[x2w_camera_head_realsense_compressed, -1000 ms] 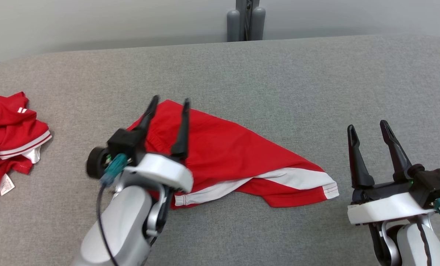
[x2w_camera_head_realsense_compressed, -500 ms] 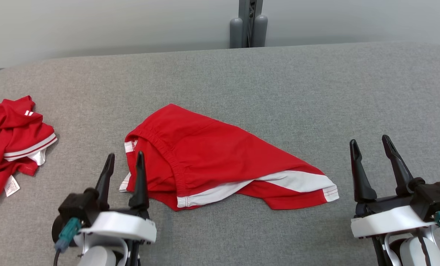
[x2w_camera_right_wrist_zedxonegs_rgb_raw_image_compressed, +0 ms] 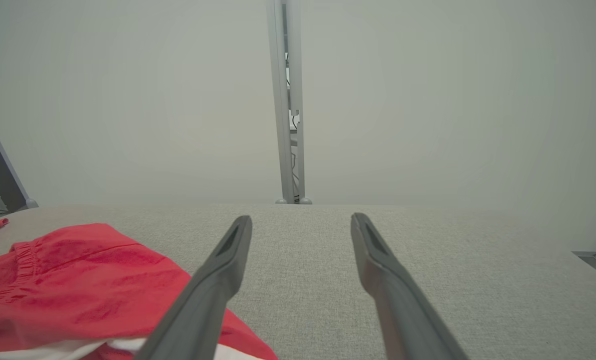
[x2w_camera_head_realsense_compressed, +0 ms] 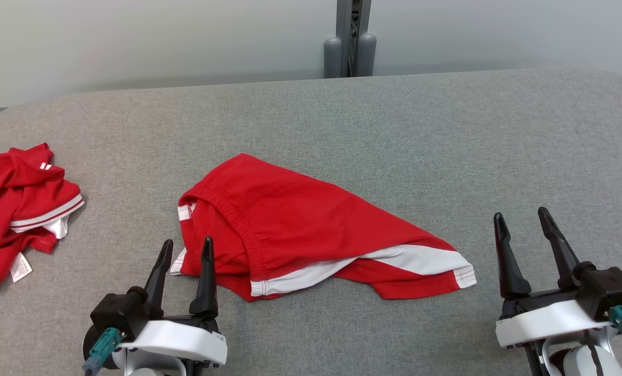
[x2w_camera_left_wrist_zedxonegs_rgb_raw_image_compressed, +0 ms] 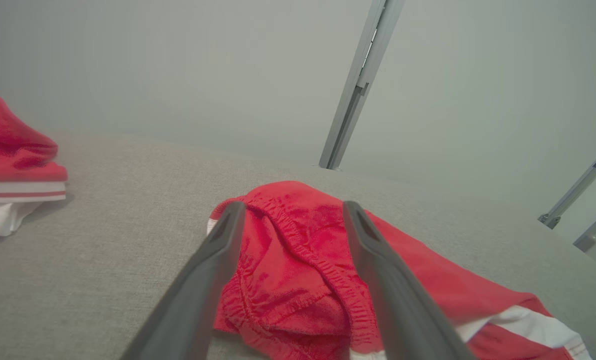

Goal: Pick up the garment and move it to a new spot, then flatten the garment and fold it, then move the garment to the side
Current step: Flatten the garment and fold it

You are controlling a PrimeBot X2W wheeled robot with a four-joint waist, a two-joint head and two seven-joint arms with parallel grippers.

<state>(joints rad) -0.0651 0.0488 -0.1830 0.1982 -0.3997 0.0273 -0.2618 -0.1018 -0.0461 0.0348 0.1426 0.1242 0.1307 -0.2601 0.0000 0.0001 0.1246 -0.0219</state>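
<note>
The garment (x2w_camera_head_realsense_compressed: 300,224) is a pair of red shorts with white side stripes, lying loosely folded in the middle of the grey padded table (x2w_camera_head_realsense_compressed: 394,130). Its elastic waistband is toward the left. My left gripper (x2w_camera_head_realsense_compressed: 187,242) hovers open just in front of the waistband corner, empty. In the left wrist view the garment (x2w_camera_left_wrist_zedxonegs_rgb_raw_image_compressed: 298,250) lies right beyond the open left gripper (x2w_camera_left_wrist_zedxonegs_rgb_raw_image_compressed: 294,206). Off to the right of the garment's striped leg hem, my right gripper (x2w_camera_head_realsense_compressed: 521,214) stands open and empty. The right wrist view shows the right gripper (x2w_camera_right_wrist_zedxonegs_rgb_raw_image_compressed: 302,217) over bare table, the garment (x2w_camera_right_wrist_zedxonegs_rgb_raw_image_compressed: 78,270) at its left.
A second red garment (x2w_camera_head_realsense_compressed: 13,209) with white trim lies crumpled at the table's left edge, also seen as a red heap (x2w_camera_left_wrist_zedxonegs_rgb_raw_image_compressed: 13,150) in the left wrist view. A grey post (x2w_camera_head_realsense_compressed: 350,36) stands behind the table's far edge against a pale wall.
My left gripper has drawn back from above the garment's waistband to the near left, staying open. The garment lies where it was. The head view has shifted slightly.
</note>
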